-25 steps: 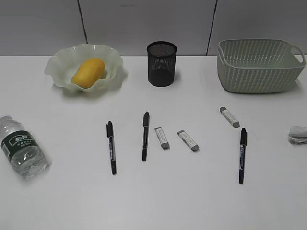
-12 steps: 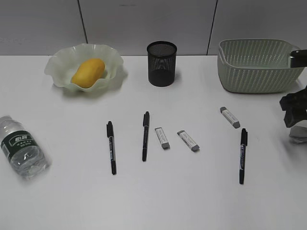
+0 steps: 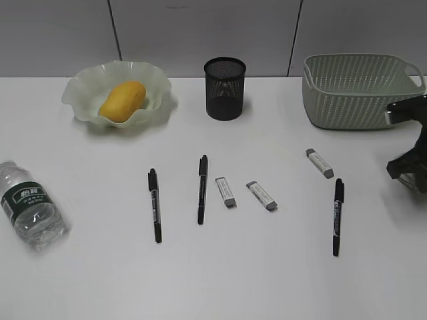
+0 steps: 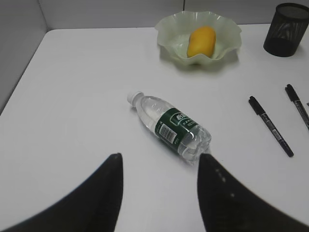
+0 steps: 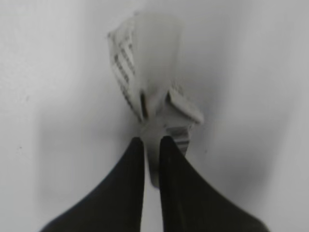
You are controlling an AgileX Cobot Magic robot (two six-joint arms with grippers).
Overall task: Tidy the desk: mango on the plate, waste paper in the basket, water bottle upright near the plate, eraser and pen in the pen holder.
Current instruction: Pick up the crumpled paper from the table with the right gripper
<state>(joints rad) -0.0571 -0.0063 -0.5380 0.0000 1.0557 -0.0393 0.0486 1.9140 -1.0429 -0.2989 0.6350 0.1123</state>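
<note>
The waste paper (image 5: 149,72) is a crumpled white wad pinched at its near end by my right gripper (image 5: 152,140), whose jaws are almost together. In the exterior view that gripper (image 3: 407,172) is low at the desk's far right edge and partly hides the paper. The basket (image 3: 353,100) stands just behind it. My left gripper (image 4: 159,157) is open and empty above the desk (image 4: 77,96), just short of the lying water bottle (image 4: 171,125). The mango (image 3: 122,101) lies in the plate (image 3: 87,83). The pen holder (image 3: 225,89) stands at the back middle.
Three black pens (image 3: 155,213) (image 3: 202,189) (image 3: 337,215) and three grey-white erasers (image 3: 225,191) (image 3: 261,195) (image 3: 319,163) lie across the middle of the desk. The bottle (image 3: 30,207) lies at the left edge. A grey wall runs behind.
My right arm has come in from the right edge over the waste paper and shut on it. The paper now only partly shows in the exterior view. Nothing else has moved.
</note>
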